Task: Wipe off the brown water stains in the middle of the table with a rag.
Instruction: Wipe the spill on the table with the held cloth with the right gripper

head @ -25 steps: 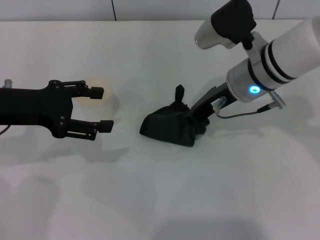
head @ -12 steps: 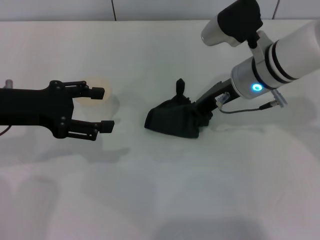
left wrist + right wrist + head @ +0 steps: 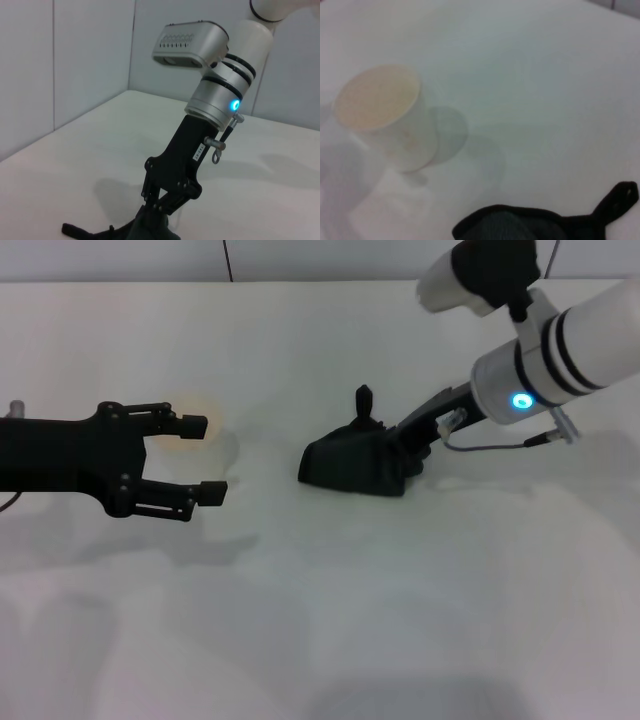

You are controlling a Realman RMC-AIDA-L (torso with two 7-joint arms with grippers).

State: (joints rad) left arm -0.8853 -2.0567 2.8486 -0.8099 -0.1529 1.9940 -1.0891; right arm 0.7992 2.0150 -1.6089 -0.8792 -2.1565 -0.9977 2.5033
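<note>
Nearest on the left, the left tool [image 3: 203,459] hangs well above the white tabletop [image 3: 330,620], its black arm reaching in from the left edge and its two fingers spread wide with nothing between them. Right behind its far finger stands a pale translucent cup [image 3: 190,430] with a faint orange tint inside, partly covered by that finger in the head view; in the right wrist view the cup [image 3: 385,117] stands upright, its open mouth showing. A little farther in and to the right, near the middle of the tabletop, the black rag [image 3: 355,465] lies in a lumpy wad with a narrow loop sticking up from its far side. The right tool [image 3: 405,452] comes down slantwise from the far right and presses into the rag's right side, its fingers closed into the cloth; the left wrist view shows the same tool [image 3: 162,210] sunk in the rag [image 3: 135,232]. No brown stain can be made out on the tabletop around the rag.
</note>
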